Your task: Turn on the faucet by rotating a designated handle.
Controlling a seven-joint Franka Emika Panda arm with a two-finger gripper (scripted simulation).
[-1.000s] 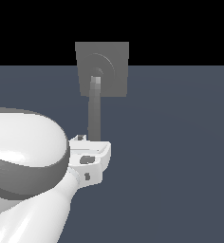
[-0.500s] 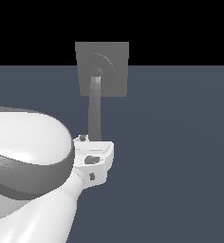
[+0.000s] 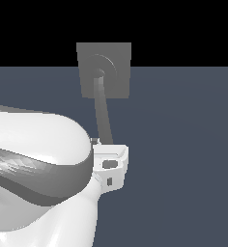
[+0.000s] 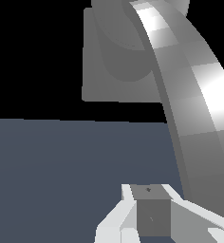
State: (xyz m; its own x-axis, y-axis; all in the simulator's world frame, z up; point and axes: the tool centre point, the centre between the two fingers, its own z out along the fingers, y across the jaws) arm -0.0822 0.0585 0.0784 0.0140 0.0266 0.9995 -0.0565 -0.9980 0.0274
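Nearest, the white arm fills the lower corner at 8 o'clock. Its end effector sits at the free end of the handle; whether its fingers are apart or together cannot be told. Farther back, at 12 o'clock, the faucet backplate stands upright.

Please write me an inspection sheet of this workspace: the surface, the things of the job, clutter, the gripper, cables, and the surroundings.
Surface: flat dark blue-grey floor, bare where visible.
Faucet: grey square backplate with raised rings, upright at the far edge.
Handle: long curved grey bar running from the hub toward the arm.
Clutter: nothing seen.
Gripper: white gripper at the bar's free end; fingers close together beside the bar in the wrist view; contact cannot be told.
Cables: nothing seen.
Surroundings: black background; large white robot arm fills the exterior view's lower left.
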